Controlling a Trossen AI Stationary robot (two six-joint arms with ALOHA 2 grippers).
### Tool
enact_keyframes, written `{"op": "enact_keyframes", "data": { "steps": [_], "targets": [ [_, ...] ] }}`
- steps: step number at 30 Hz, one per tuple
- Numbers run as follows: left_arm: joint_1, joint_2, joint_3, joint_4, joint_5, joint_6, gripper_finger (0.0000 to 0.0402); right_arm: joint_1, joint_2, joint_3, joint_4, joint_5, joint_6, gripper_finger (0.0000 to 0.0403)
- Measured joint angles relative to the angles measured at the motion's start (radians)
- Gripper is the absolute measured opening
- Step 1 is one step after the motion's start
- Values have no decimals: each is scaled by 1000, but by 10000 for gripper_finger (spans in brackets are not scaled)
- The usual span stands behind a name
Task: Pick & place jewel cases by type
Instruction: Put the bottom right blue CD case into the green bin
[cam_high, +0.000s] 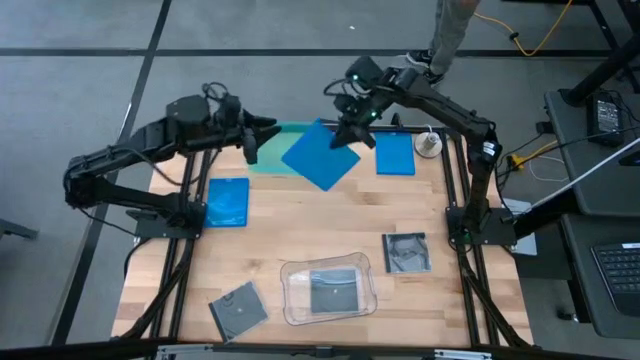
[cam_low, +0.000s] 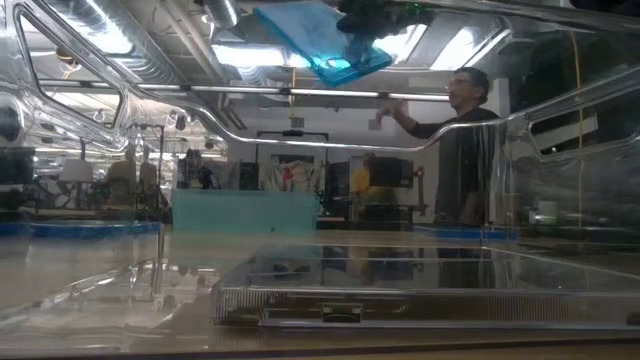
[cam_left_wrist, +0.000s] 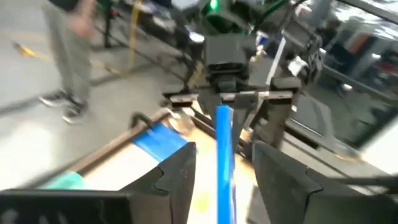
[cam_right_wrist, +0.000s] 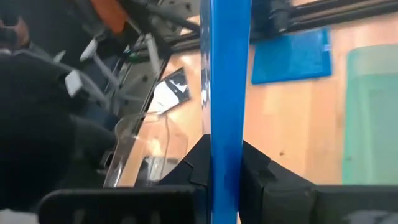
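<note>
**Blue jewel case held aloft between two arms**

Above the far end of the desk, the right gripper is clenched on one edge of a solid blue jewel case, holding it clear of the wood; its own wrist camera shows the case edge-on, pinched tight between the two dark fingers. The left gripper faces it from the other side, just beside the case's opposite edge. Seen past that arm's fingers, the blue edge stands in the gap between them with space on both sides, so the left gripper is released and grips nothing. From desk height the lifted case hangs high in the picture, tilted.

Under the lifted case lies a teal tray at the far edge of the desk. Two more blue cases lie flat: one near the left edge, one at the far right. Dark grey cases rest near the front left and towards the right, and a third sits inside a clear rounded tray at the front. A person stands in the room beyond the desk.
</note>
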Motion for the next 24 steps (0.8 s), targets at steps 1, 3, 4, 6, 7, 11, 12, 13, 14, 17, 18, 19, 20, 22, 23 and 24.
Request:
{"op": "enact_keyframes", "data": {
  "steps": [1, 3, 4, 6, 7, 11, 12, 13, 14, 17, 18, 19, 20, 22, 23, 24],
  "targets": [
    [14, 14, 0, 0, 44, -11, 158, 12, 0, 0, -10, 11, -11, 43],
    [34, 44, 0, 0, 119, -29, 169, 34, 0, 0, -31, 52, -24, 45],
    [41, 57, 0, -1, 153, -37, 174, 44, 0, 0, -48, 73, -33, 46],
    [45, 78, 0, 0, 207, -41, 182, 60, 0, 0, -86, 105, -70, 44],
    [45, 86, 2, -3, 225, -44, 186, 68, 0, 0, -106, 121, -79, 42],
    [45, 105, 8, -3, 278, -45, 196, 93, 0, 0, -156, 163, -108, 42],
    [45, 109, 8, -5, 282, -45, 198, 98, 0, 0, -161, 167, -109, 42],
    [44, 113, 9, -7, 287, -45, 198, 103, 0, 0, -166, 167, -109, 43],
    [40, 117, 9, -12, 291, -45, 199, 106, 0, 0, -171, 168, -108, 45],
    [18, 140, 10, -31, 293, -43, 199, 119, -1, 0, -173, 176, -107, 46],
    [9, 151, 10, -36, 293, -39, 199, 123, -1, 0, -173, 179, -107, 44],
    [0, 161, 10, -40, 293, -34, 199, 126, -1, 0, -173, 182, -107, 42],
    [-8, 171, 10, -40, 293, -30, 199, 128, -1, 0, -175, 182, -107, 42],
    [-22, 191, 10, -39, 292, -28, 200, 131, -1, 0, -180, 182, -106, 42],
    [-28, 201, 10, -42, 292, -28, 200, 132, -1, 0, -182, 182, -103, 42],
    [-34, 212, 10, -43, 291, -27, 200, 134, -1, 0, -183, 182, -102, 43]
  ]
}}
